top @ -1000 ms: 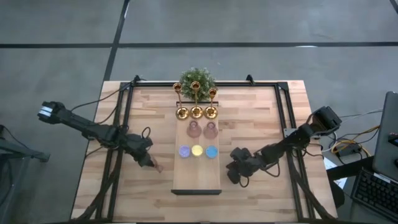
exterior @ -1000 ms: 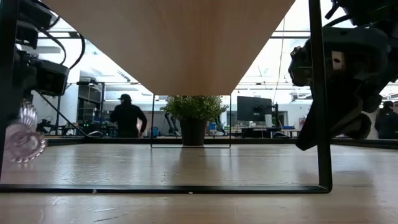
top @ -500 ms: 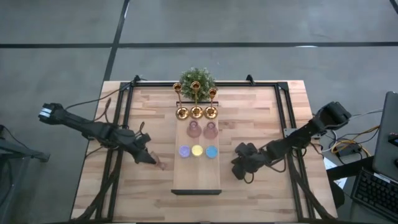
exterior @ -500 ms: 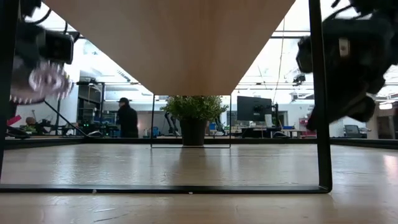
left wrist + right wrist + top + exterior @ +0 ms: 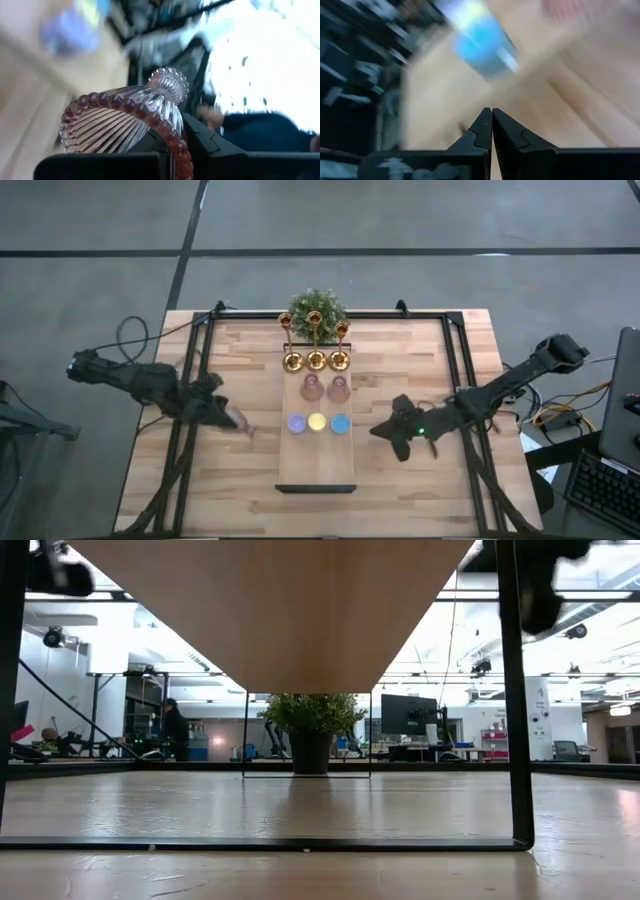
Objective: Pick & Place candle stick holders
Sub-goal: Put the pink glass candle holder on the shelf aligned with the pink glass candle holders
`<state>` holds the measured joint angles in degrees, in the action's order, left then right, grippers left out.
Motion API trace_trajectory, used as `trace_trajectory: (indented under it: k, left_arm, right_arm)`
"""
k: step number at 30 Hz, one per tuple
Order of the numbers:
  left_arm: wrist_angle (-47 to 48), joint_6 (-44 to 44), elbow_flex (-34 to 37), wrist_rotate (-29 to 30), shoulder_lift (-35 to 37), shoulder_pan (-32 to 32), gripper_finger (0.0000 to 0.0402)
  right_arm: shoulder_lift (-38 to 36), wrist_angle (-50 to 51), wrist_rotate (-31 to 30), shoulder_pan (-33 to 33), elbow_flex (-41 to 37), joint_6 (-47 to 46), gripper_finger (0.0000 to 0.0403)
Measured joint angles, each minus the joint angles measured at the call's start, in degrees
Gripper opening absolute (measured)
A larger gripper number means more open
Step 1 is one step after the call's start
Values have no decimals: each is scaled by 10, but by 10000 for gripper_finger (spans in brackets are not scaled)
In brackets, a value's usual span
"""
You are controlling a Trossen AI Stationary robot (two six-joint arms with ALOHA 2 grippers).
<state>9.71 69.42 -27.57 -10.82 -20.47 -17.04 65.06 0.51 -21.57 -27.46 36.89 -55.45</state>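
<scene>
- Left gripper (image 5: 238, 423): clamped on 1 pink glass holder (image 5: 125, 120), ribbed bowl pinched at the rim between the dark fingers (image 5: 220, 150); held off the table (image 5: 240, 360), just beside the left edge of the wooden board (image 5: 317, 465).
- Right gripper (image 5: 383, 430): pressed shut with nothing between the fingertips, near the board's right edge, level with the coloured row; moving upward fast.
- Nearest part of the board: bare, no holder on it.
- Next row back: 3 small round holders side by side, purple holder (image 5: 296, 423), yellow holder (image 5: 317, 422), blue holder (image 5: 340, 423); looks complete.
- Behind that: only 2 pink holders (image 5: 325, 388), at the middle and right places, with a gap at the left end.
- Farther back: 3 gold holders (image 5: 316, 360) upright in a line, round bases close together; looks complete.
- Farthest: bushy green plant (image 5: 315, 308) at the board's back end, no part of the job.
- Judged progress: 8 of 9 holders set out in rows, 1 in the left gripper's grasp.
- Judged remainder: carry across to the open place at the left of the pink row, set down upright, let go.
- Caution: cannot tell from this alone whether the rows are being filled or emptied; filling seems likelier, with the gap on the carrying arm's side.
</scene>
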Motion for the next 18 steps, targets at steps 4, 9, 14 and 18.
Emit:
trace_trajectory:
  k: [4,9,14,18]
  left_arm:
    - [-10,-43,-36,86,-5,0,28]
    - [-79,-95,-55,149,-17,0,33]
    - [-178,-136,-50,185,-43,0,28]
    - [-239,-136,-50,226,-72,0,28]
  right_arm:
    - [-17,-32,-45,0,46,82,8]
    - [11,-31,-66,8,148,165,8]
    - [71,-28,-96,32,252,220,9]
    - [135,-26,-97,52,344,303,14]
